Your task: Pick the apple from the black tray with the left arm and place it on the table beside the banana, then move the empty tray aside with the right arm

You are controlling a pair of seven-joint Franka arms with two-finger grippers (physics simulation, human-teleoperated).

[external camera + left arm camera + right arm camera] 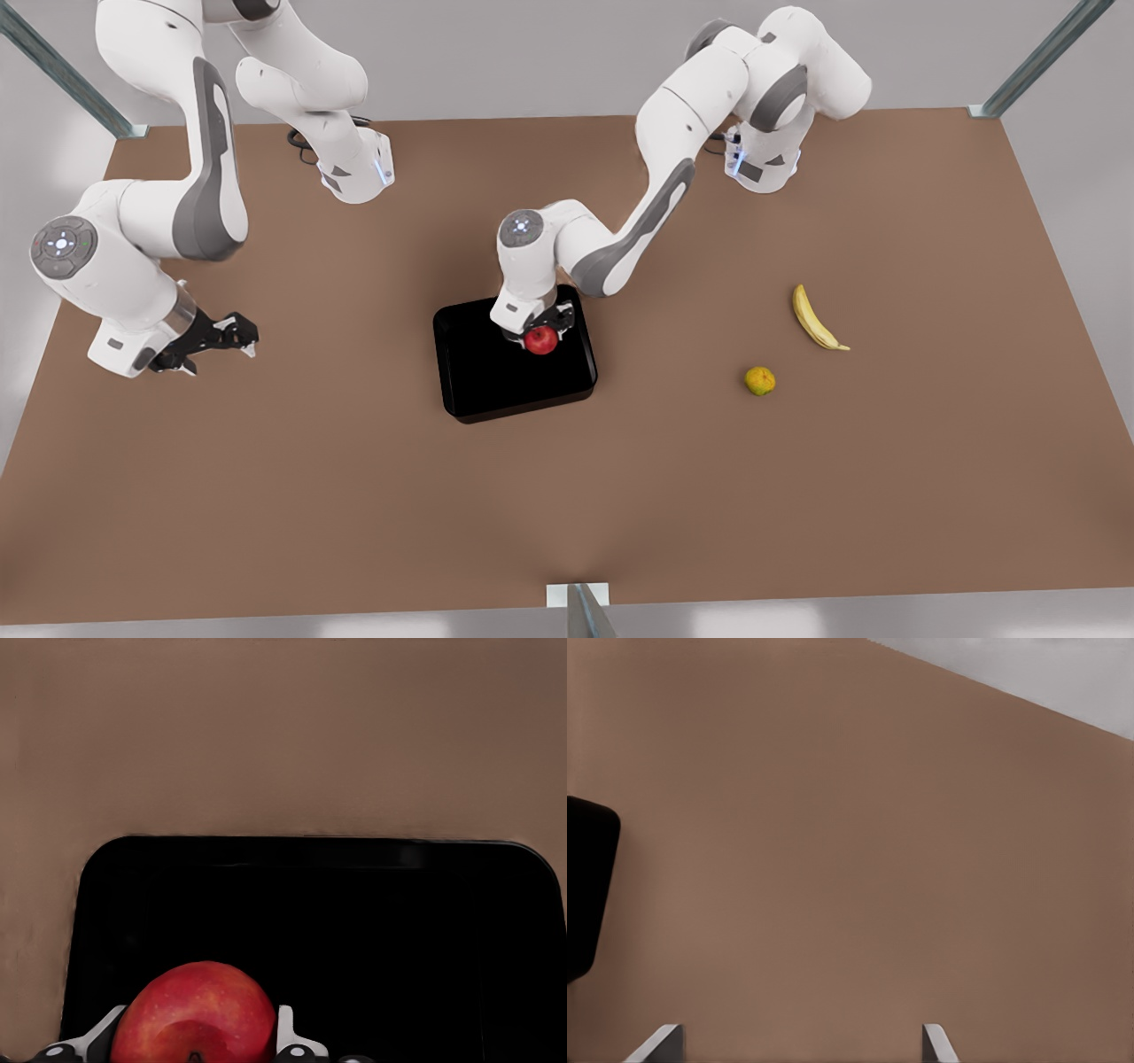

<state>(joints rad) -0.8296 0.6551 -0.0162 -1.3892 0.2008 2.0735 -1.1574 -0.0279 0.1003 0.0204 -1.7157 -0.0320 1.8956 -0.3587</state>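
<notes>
I look down on pale grey floor (1090, 221) surrounding the work surface, with slanted metal corner posts (1041, 58) at the far corners and another post (589, 611) at the near edge, under soft, even light.

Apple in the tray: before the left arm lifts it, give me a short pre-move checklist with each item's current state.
1. Left gripper astride the apple: ok, a finger sits at each side.
2. Firm grip: cannot tell; contact is not clear.
3. Apple still in the tray: ok.
4. Drop spot by the banana: ok, bare table beside it; the citrus lies apart.
5. Right gripper out of the way: ok, waiting open at the front view's left, clear of the tray.
</notes>
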